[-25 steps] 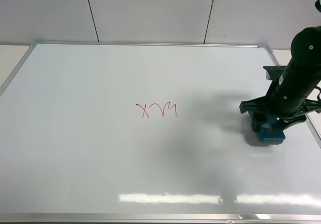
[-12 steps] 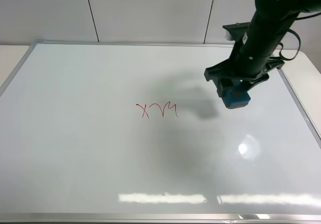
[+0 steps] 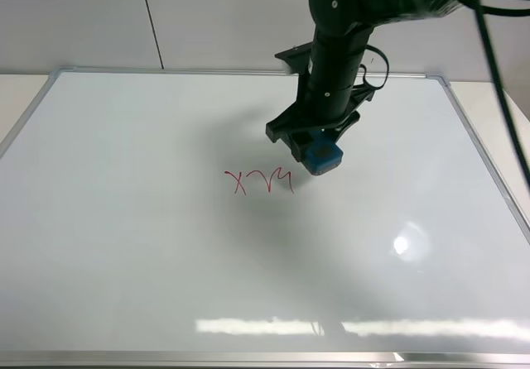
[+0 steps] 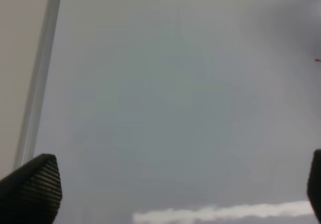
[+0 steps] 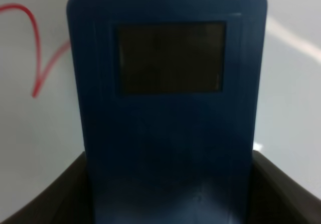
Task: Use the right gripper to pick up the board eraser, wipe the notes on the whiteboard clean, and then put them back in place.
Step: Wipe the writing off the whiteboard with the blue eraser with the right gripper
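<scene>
Since a second ago the right gripper (image 3: 318, 149) has carried the eraser (image 3: 322, 159) from the right edge of the board (image 3: 124, 220) up and across to its middle. It now hangs just right of the notes (image 3: 260, 182), with the eraser's lower corner close to the last red stroke. The gripper is clamped on the eraser, which pokes out below the black claw. The dark arm (image 3: 335, 46) reaches in from the upper right, crossing the board's far frame (image 3: 207, 72) in front of the grey wall (image 3: 240, 13). A soft shadow spreads on the white surface to the left of the arm and below it. Whether the eraser touches the board or rides just above it cannot be told.

The right wrist view is filled by the blue eraser (image 5: 168, 133), with one dark rectangular patch (image 5: 170, 58) on its face. Black fingers (image 5: 45, 204) hug both of its sides. A red stroke of the notes (image 5: 36, 48) curves on the board beside it.

The left gripper (image 4: 173, 189) hangs over a bare part of the board with its fingers (image 4: 30, 189) wide apart, one at each edge of its view. The silver frame (image 4: 37, 83) runs along one side, and a tiny red fleck (image 4: 317, 60) shows at the opposite edge.
</scene>
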